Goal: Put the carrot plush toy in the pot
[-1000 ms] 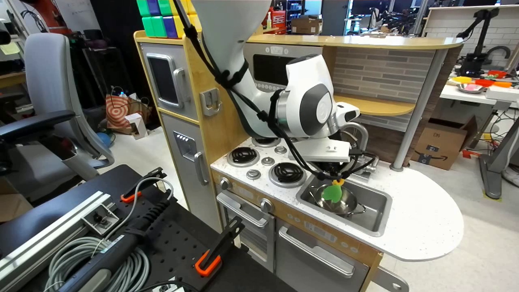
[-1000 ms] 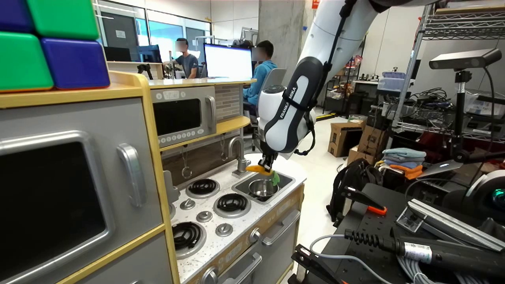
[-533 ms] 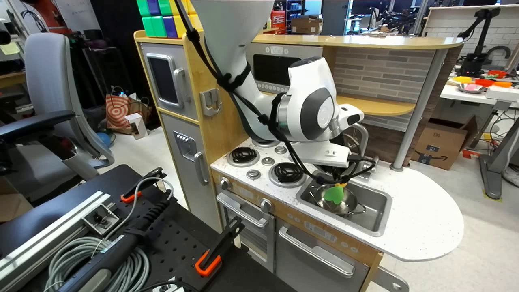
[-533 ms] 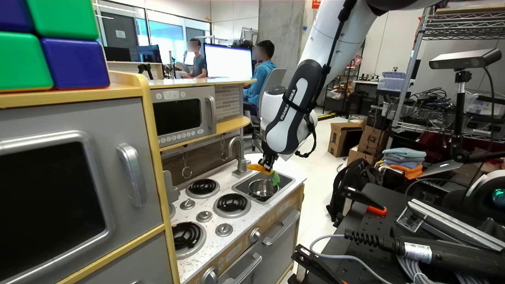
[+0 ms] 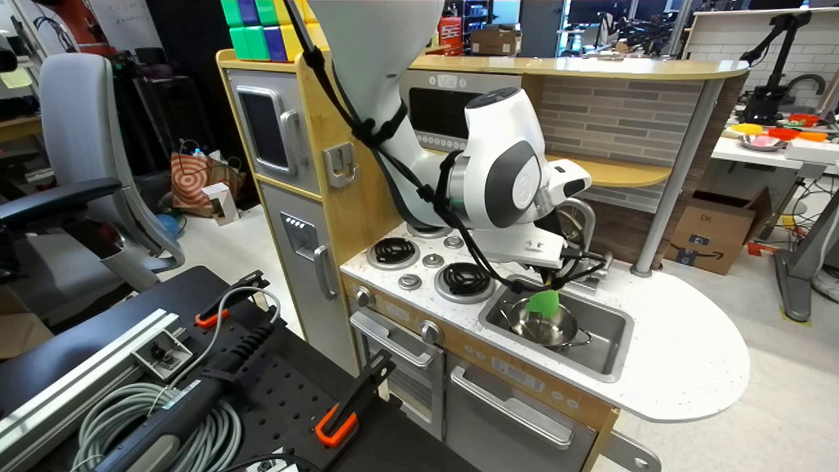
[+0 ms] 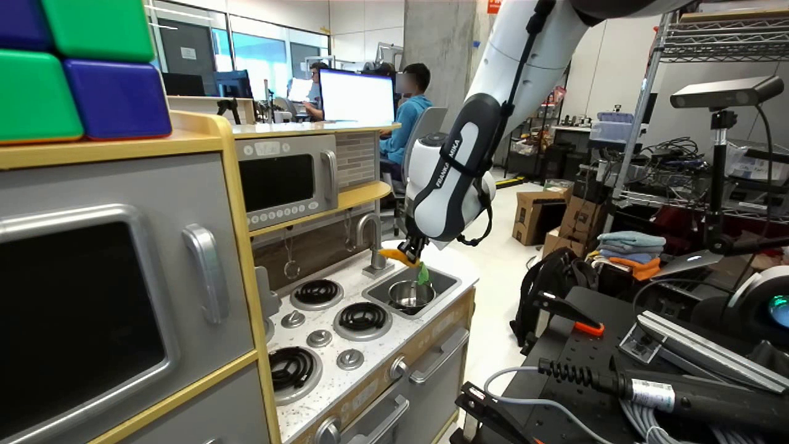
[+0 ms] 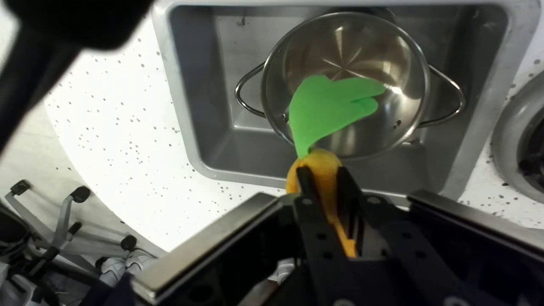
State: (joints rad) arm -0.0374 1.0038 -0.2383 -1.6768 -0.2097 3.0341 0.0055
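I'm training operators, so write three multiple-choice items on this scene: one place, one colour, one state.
1. The pot is in:
A) the oven
B) the sink
C) the microwave

2. The leaf of the carrot plush toy is:
A) red
B) purple
C) green

3. That toy is:
A) held by the jaws
B) loose in the pot
C) on a burner

1 B: sink walls surround it in the wrist view.
2 C: every view shows it green.
3 A: the jaws pinch its orange body.
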